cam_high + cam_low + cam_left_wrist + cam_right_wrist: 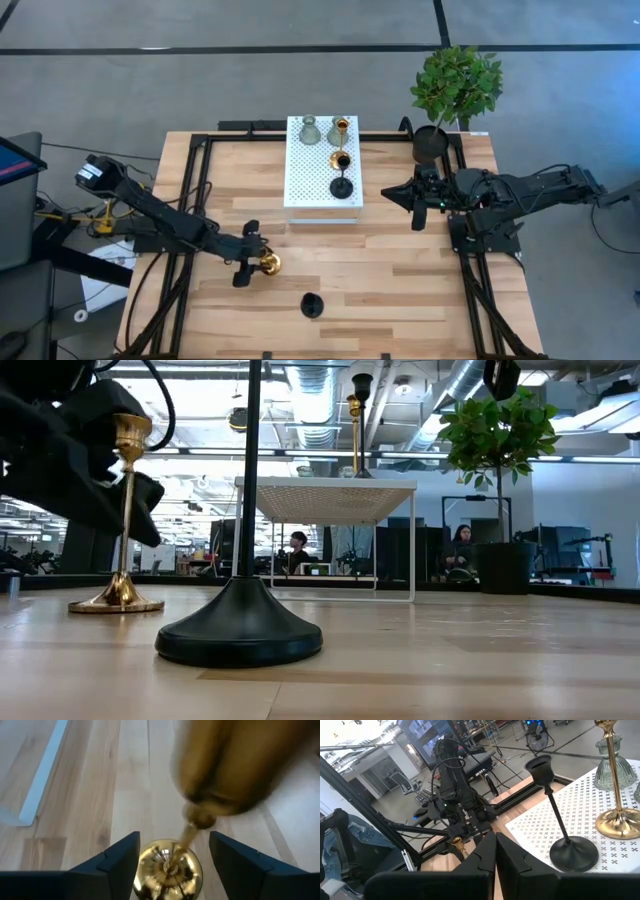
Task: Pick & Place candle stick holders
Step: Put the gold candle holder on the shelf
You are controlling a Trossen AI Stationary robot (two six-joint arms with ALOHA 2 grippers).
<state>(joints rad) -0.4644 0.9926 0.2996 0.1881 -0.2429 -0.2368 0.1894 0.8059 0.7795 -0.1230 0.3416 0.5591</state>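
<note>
A shiny gold candlestick holder point(268, 263) stands upright on its round base point(117, 603) on the wooden table, left of the middle. My left gripper point(252, 262) is open; its fingers point(117, 857) stand on either side of the stem point(187, 835) without touching it. A black holder point(312, 305) stands on its base point(238, 628) near the table's front edge. A white perforated stand point(322, 185) carries two grey-green holders point(310, 130), a gold one point(615, 820) and a black one point(560, 820). My right gripper point(395, 193) is shut and empty, just right of the stand.
A black plant pot point(432, 143) with green leaves point(458, 85) stands at the table's far right corner. Black frame rails point(195, 200) run along the table's left and right sides. People sit at desks in the room behind the table point(297, 550).
</note>
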